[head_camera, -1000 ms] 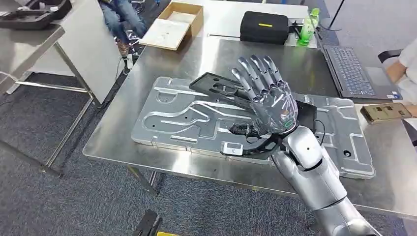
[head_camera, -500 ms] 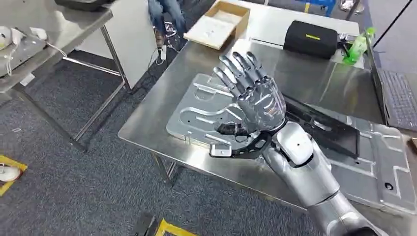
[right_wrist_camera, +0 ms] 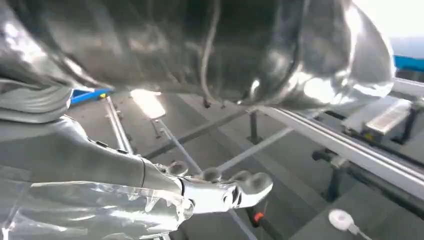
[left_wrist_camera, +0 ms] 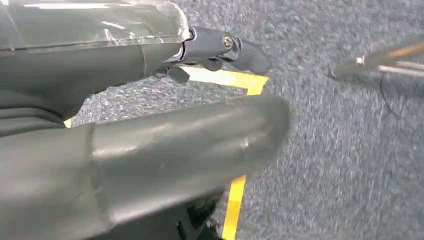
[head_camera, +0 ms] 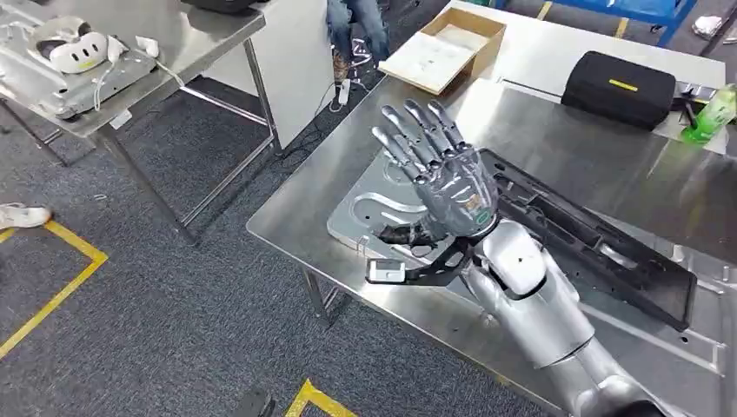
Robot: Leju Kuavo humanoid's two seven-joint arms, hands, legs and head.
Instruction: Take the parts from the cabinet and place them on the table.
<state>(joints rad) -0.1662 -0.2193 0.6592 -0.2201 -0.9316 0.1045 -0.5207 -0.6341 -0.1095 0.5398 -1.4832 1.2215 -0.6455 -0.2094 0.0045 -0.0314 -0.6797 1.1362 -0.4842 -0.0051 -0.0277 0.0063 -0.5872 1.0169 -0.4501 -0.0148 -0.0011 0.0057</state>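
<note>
My right hand (head_camera: 443, 178) is raised over the steel table (head_camera: 291, 221), palm away from me, fingers spread and holding nothing. Under it a large silver stamped metal panel (head_camera: 378, 204) lies flat on the table. A long black frame part (head_camera: 600, 252) lies across that panel to the right of the hand. In the right wrist view the right hand (right_wrist_camera: 200, 192) has its fingers stretched out straight. My left hand (left_wrist_camera: 125, 125) hangs over grey carpet with its thumb and a finger extended, nothing in it.
A second steel table (head_camera: 174, 65) at the far left carries a white headset (head_camera: 74, 52). A cardboard box (head_camera: 448, 48), a black case (head_camera: 619, 89) and a green bottle (head_camera: 708, 117) stand at the back. Yellow floor tape (head_camera: 61, 287) and a person's legs (head_camera: 356, 30) are nearby.
The camera has turned left, so the table and parts have slid to the right of the picture. My right hand stays raised and spread, holding nothing.
</note>
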